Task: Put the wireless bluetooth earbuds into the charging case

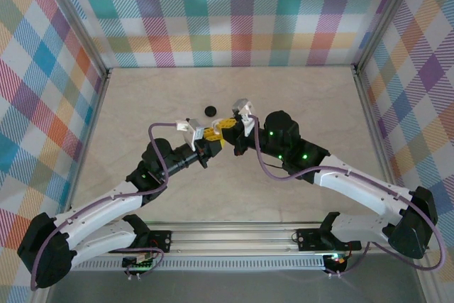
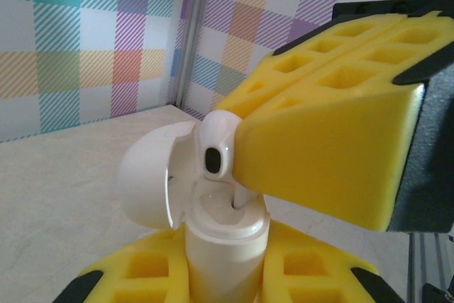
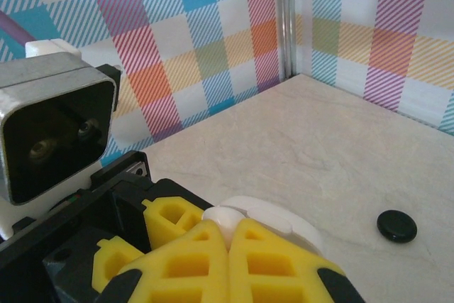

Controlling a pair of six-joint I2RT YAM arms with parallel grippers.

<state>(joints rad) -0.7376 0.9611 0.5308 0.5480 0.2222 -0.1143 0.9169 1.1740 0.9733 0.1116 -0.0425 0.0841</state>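
White charging case (image 2: 221, 246) stands upright, clamped between the yellow foam fingers of the left gripper (image 2: 223, 274), lid flipped open to the left. Right gripper (image 3: 228, 230) comes in from the right in the left wrist view, squeezed tight on one earbud (image 2: 216, 145): white shell with a black oval patch, head just above the case mouth, stem pointing down into the case opening. In the right wrist view the earbud head pokes out at the closed yellow tips, with the case lid right behind it. Top view: both grippers meet tip to tip mid-table (image 1: 298, 97), small black round disc (image 1: 210, 110) lying just beyond them, apart from the case. Plaid walls (image 1: 234, 12) all around
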